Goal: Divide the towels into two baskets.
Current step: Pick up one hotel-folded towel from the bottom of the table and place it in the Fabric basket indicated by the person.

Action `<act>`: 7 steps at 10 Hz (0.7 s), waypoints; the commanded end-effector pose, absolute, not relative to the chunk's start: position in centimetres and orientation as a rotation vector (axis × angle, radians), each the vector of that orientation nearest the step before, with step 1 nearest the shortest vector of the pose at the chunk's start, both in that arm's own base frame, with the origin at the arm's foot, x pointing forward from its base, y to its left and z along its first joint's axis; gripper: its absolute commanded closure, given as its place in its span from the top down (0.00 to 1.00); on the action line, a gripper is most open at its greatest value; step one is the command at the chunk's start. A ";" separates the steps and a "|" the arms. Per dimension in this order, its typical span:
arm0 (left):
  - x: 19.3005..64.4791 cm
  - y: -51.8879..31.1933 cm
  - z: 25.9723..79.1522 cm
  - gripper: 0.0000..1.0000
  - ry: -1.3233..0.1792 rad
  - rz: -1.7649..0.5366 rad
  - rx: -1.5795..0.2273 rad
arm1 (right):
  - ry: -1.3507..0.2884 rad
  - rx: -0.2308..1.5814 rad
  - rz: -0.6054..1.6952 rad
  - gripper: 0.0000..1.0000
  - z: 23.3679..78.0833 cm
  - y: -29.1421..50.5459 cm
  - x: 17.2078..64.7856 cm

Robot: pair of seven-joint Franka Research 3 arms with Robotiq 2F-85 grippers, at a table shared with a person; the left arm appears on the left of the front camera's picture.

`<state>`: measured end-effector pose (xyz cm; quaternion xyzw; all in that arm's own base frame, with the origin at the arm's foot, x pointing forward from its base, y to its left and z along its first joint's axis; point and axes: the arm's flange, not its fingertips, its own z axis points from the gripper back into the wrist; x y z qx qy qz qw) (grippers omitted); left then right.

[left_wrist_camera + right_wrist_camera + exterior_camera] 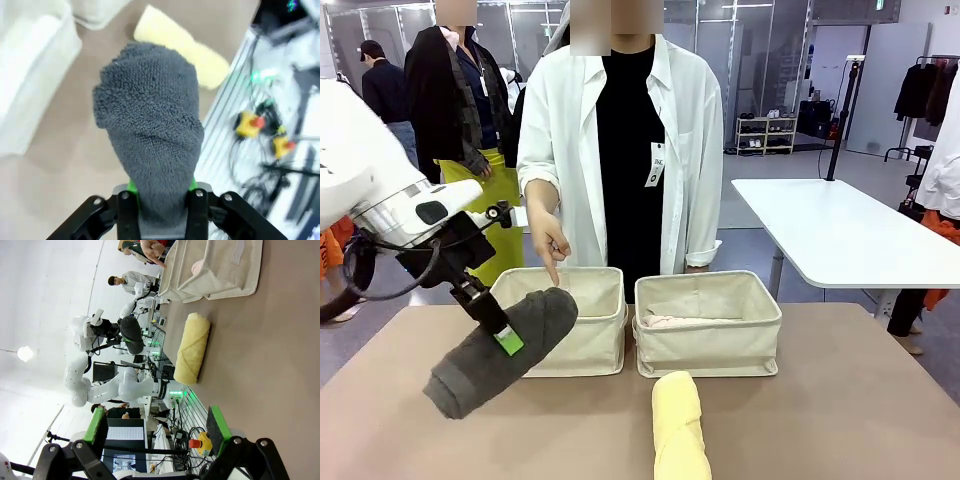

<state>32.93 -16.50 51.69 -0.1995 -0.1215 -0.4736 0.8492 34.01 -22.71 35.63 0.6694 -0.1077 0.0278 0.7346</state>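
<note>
Your left jaws are clenched on the dark grey towel [500,350], gripping the roll about midway along its length, with a green pad [508,340] showing against the terry. The towel hangs tilted in the air above the brown tabletop [840,400]. Its upper end rises past the jaws to overlap the near wall of the left basket [582,340], and its lower end droops down and to your left of them. In the left wrist view the grey roll stands straight up out of the jaws.

Beyond the left jaws, the person in a white shirt points one hand [550,240] down into the left basket. Off to the right of those jaws sits the matching right basket [710,350], just beside the first, with a pale pink towel [670,321] lying inside it.

The pale yellow towel [680,430] lies flat on the tabletop, to the right of the left jaws and nearer to you than the right basket.

Your right jaws are released, their green pads [95,422] standing wide apart with nothing between them. The yellow towel lies ahead of them, well apart, with the basket holding the pink towel farther on.
</note>
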 end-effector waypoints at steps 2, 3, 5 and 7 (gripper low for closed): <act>34.3 -16.4 50.5 0.20 -0.374 -1.508 -0.008 | -0.254 1.471 0.074 1.00 35.8 -22.6 33.7; 34.0 -16.4 49.9 0.20 -0.335 -1.576 0.015 | -0.254 1.471 0.074 1.00 35.8 -22.6 33.7; 33.5 -14.9 49.8 0.20 -0.297 -1.474 -0.114 | -0.254 1.471 0.074 1.00 35.8 -22.6 33.7; 34.0 -16.9 50.2 0.20 -0.231 -1.550 -0.043 | -0.254 1.471 0.074 1.00 35.8 -22.6 33.7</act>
